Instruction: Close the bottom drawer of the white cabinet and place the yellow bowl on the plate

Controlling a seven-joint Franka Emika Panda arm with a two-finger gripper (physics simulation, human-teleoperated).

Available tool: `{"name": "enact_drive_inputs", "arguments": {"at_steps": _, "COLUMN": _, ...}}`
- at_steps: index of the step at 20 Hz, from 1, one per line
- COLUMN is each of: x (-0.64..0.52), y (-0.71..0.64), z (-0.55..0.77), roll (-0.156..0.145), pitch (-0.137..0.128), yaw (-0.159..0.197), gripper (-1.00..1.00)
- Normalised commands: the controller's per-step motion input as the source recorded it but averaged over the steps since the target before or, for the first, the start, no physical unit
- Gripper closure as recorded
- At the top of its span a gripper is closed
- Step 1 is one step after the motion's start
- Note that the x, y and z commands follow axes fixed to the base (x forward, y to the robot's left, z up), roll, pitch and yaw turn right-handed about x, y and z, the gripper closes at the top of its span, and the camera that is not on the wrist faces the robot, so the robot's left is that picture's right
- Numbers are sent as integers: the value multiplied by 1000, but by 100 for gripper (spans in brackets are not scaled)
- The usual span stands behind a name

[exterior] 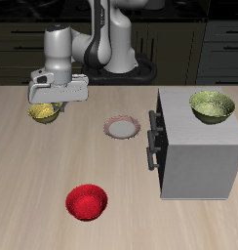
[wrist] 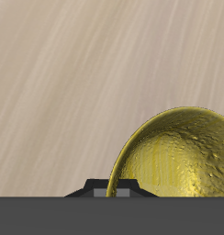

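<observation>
The yellow bowl is near the table's far corner, directly under my gripper. The wrist view shows the yellow bowl very close and tilted, shiny ribbed inside facing me. Its rim runs in between my fingers, and my gripper is shut on that rim. The plate lies at mid-table between the bowl and the white cabinet. The bottom drawer sits in line with the drawer above it, its dark handle facing the plate.
An olive-green bowl rests on top of the cabinet. A red bowl sits near the table's front edge. The cabinet's handles stick out toward the plate.
</observation>
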Motion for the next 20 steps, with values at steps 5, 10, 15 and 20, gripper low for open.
{"name": "enact_drive_inputs", "arguments": {"at_steps": 5, "x": -49, "y": 265, "z": 10, "roll": 27, "pitch": -37, "yaw": -43, "gripper": 100}}
{"name": "enact_drive_inputs", "arguments": {"at_steps": 10, "x": 98, "y": 309, "z": -3, "roll": 51, "pitch": 10, "yaw": -21, "gripper": 100}}
{"name": "enact_drive_inputs", "arguments": {"at_steps": 15, "x": 90, "y": 249, "z": 55, "roll": -2, "pitch": 14, "yaw": 17, "gripper": 100}}
{"name": "enact_drive_inputs", "arguments": {"at_steps": 20, "x": -111, "y": 212, "z": 66, "roll": 22, "pitch": 3, "yaw": 13, "gripper": 100}}
